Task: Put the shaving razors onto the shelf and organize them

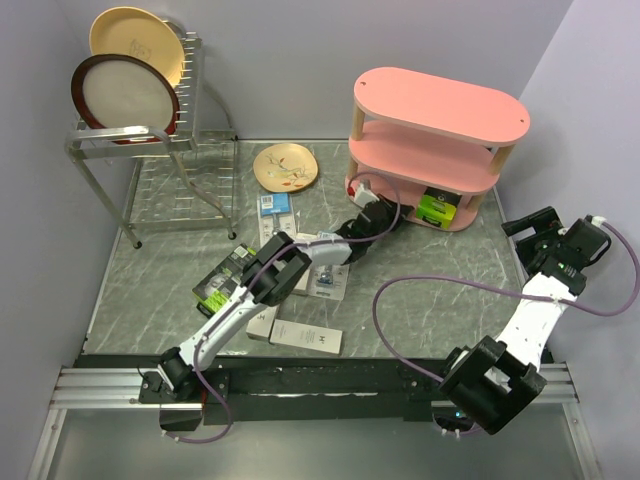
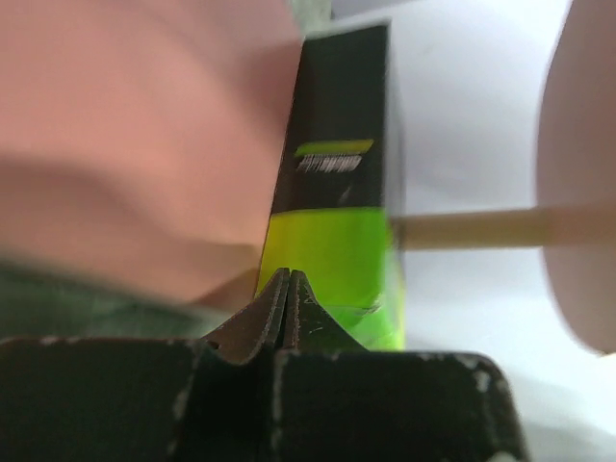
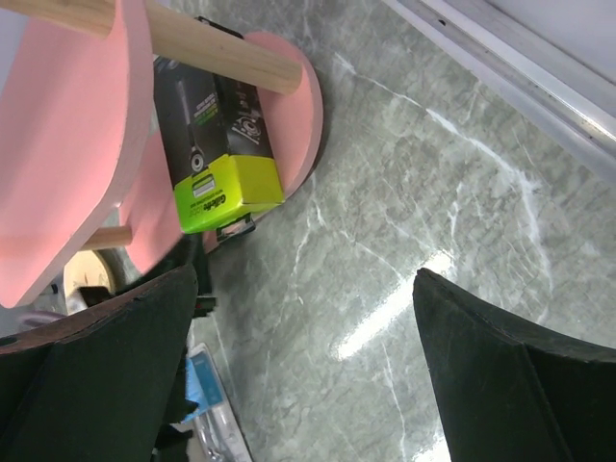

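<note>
- Nearest, well in front of the shelf [image 1: 440,105], slim white boxes [image 1: 305,337] and a blister card [image 1: 328,285] lie flat on the marbled worktop [image 1: 420,270].
- The left hand [image 2: 289,294] is clenched on nothing, with its tips at or just short of the lime end of a black-and-lime box [image 2: 337,221] on the shelf's bottom tier. A slow, square nudge should seat the smooth cardboard without skewing it.
- The right hand [image 3: 306,279] gapes empty, right of the shelf.
- The shelf has matte pink oval boards and round wooden posts.

There are two black-and-green boxes [image 1: 437,208] [image 1: 222,280], two blue-and-white cards [image 1: 273,213] [image 1: 328,283] and at least two white boxes [image 1: 308,337] [image 1: 262,322]. Three plates [image 1: 137,40] [image 1: 125,95] [image 1: 285,166] show, two in the one wire rack [image 1: 120,140] at ten o'clock. One shelf [image 1: 440,100] stands at one o'clock. Two arms [image 1: 225,325] [image 1: 530,320].
</note>
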`<state>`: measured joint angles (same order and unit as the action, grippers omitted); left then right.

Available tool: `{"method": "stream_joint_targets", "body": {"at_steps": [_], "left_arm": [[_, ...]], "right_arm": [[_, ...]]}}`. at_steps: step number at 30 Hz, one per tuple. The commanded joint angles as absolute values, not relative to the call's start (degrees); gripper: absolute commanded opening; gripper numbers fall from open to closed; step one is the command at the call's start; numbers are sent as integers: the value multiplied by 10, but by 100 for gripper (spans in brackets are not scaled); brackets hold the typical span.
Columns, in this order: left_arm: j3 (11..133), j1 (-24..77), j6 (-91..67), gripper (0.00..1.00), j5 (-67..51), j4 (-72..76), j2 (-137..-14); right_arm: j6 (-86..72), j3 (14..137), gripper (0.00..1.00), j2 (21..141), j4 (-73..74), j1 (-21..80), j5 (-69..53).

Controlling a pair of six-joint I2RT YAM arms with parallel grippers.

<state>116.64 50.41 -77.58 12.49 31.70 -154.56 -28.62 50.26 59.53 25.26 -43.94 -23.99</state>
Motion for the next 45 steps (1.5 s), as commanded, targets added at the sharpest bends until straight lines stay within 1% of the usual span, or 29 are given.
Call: {"method": "stream_joint_targets", "body": {"at_steps": [1, 5, 9, 12, 13, 14, 15, 16, 18, 19, 20, 21, 22, 23, 24, 25, 26, 27, 28, 30, 31, 34, 37, 38, 39, 40, 42, 44, 45], "left_arm": [[1211, 535, -759, 1, 164, 328, -1557], [1223, 545, -740, 1, 152, 344, -1559], [1198, 541, -741, 1, 142, 347, -1547], [1137, 525, -754, 1, 98, 366, -1513], [1096, 513, -749, 1, 78, 380, -1500], [1072, 508, -729, 1, 29, 410, -1468], [1048, 503, -719, 1, 6, 425, -1449], [995, 492, -710, 1, -14, 436, -1427], [938, 484, -666, 3, -80, 465, -1349], [879, 481, -641, 6, -109, 475, -1320], [851, 478, -577, 12, -136, 482, -1260], [822, 477, -543, 17, -178, 465, -1225], [770, 476, -469, 25, -204, 448, -1191], [746, 475, -428, 39, -232, 430, -1123], [715, 475, -390, 48, -269, 331, -1088], [710, 473, -309, 60, -279, 259, -1057], [712, 474, -261, 77, -288, 191, -1003], [717, 473, -216, 84, -294, 45, -979], [715, 469, -136, 99, -279, -12, -955], [685, 458, -73, 99, -251, -130, -880], [672, 454, -29, 99, -205, -161, -836], [662, 414, 60, 99, -152, -293, -791], [683, 354, 140, 99, -111, -425, -784], [680, 334, 155, 99, -103, -445, -778], [673, 285, 164, 99, -93, -452, -768], [665, 259, 173, 99, -87, -460, -742], [637, 203, 222, 99, -63, -472, -720], [605, 175, 251, 99, -36, -486, -692], [594, 145, 282, 99, -34, -490, -683]], "right_arm": [[-277, 528, 100, 598, 235, -446, -229], [-274, 521, 100, 596, 236, -450, -230], [-283, 507, 100, 597, 228, -453, -233], [-286, 504, 100, 599, 222, -452, -235], [-287, 505, 100, 599, 219, -452, -236], [-287, 505, 100, 600, 217, -453, -238], [-290, 504, 100, 601, 214, -453, -244], [-292, 501, 100, 604, 210, -453, -249], [-299, 497, 100, 605, 196, -452, -264], [-299, 495, 100, 606, 191, -453, -285], [-297, 493, 100, 606, 174, -452, -299], [-292, 489, 100, 606, 167, -452, -309], [-290, 486, 100, 603, 161, -451, -329], [-286, 484, 100, 599, 150, -447, -336], [-274, 482, 100, 597, 149, -445, -337], [-266, 480, 100, 587, 148, -428, -333], [-256, 477, 100, 584, 143, -417, -335], [-233, 475, 100, 581, 145, -404, -335], [-222, 475, 100, 574, 150, -365, -329], [-191, 475, 100, 557, 164, -324, -309], [-186, 473, 100, 549, 164, -294, -310], [-187, 471, 100, 534, 164, -252, -314], [-203, 477, 100, 536, 168, -241, -338], [-204, 477, 100, 534, 168, -234, -347], [-202, 478, 100, 527, 170, -227, -347], [-198, 478, 100, 523, 177, -220, -345], [-182, 475, 100, 505, 184, -188, -340], [-169, 470, 100, 491, 196, -157, -335], [-167, 468, 100, 480, 200, -128, -331]]}}
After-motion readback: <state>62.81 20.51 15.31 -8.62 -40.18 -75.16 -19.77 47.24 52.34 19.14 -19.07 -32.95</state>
